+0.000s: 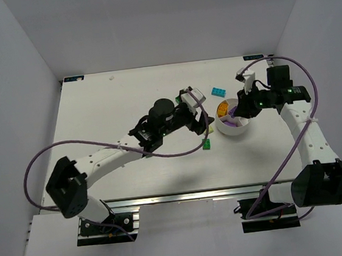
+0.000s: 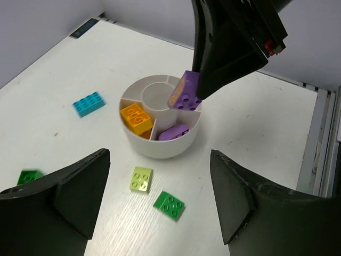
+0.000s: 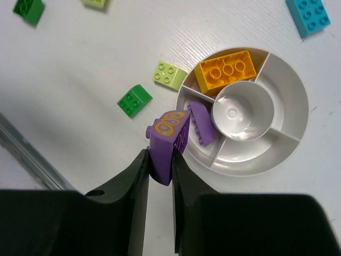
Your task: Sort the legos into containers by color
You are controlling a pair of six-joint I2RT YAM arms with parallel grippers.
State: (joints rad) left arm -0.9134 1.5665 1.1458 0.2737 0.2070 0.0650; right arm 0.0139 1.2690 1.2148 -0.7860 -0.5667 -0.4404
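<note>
The white bowl [image 2: 160, 150] has wedge containers round a centre cup. One holds an orange lego [image 2: 136, 118], the neighbouring one a purple lego [image 2: 173, 132]. My right gripper [image 3: 160, 160] is shut on a purple lego [image 3: 168, 140] with an orange print, hanging just above the bowl's rim by the purple wedge. My left gripper [image 2: 160, 181] stands open and empty over the table just before the bowl. Below it lie a lime lego [image 2: 141, 178] and a green lego [image 2: 169, 205]. A cyan lego [image 2: 88, 103] lies left of the bowl.
Another green lego [image 2: 29, 176] lies at the left beside my left finger. In the top view both grippers crowd the bowl [image 1: 232, 131], the left one [image 1: 197, 118] from the left, the right one [image 1: 241, 109] from the right. The cyan lego [image 1: 218, 92] lies behind them.
</note>
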